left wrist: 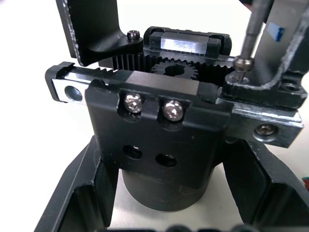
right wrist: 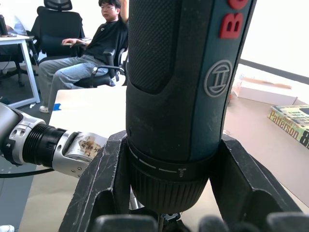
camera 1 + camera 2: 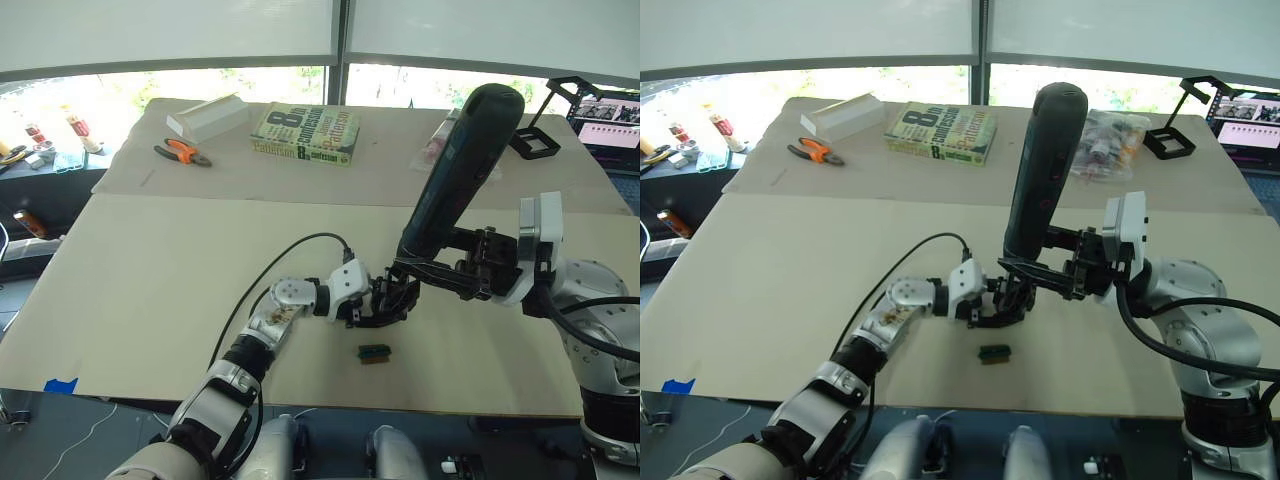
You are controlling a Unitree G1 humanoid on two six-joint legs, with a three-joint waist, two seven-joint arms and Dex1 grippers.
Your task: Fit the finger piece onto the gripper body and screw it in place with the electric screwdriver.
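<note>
My left gripper [image 3: 390,305] is shut on the gripper body [image 1: 159,130], a chunky black block with a gear and toothed racks, held just above the table. The finger piece [image 1: 285,58] sits on the body's right-hand rail, and another black finger [image 1: 91,29] stands on the opposite rail. My right gripper [image 2: 169,193] is shut on the electric screwdriver [image 3: 460,170], which stands nearly upright and leans slightly. Its thin metal bit [image 1: 252,29] comes down onto a screw [image 1: 240,65] in the finger piece.
A tiny green-topped block [image 3: 374,352] lies on the table just in front of the gripper body. At the back are a book [image 3: 305,133], orange pliers [image 3: 182,152], a white box [image 3: 207,116], a bag of parts [image 3: 1102,140] and a black stand [image 3: 535,140]. A person [image 2: 91,48] sits beyond the table.
</note>
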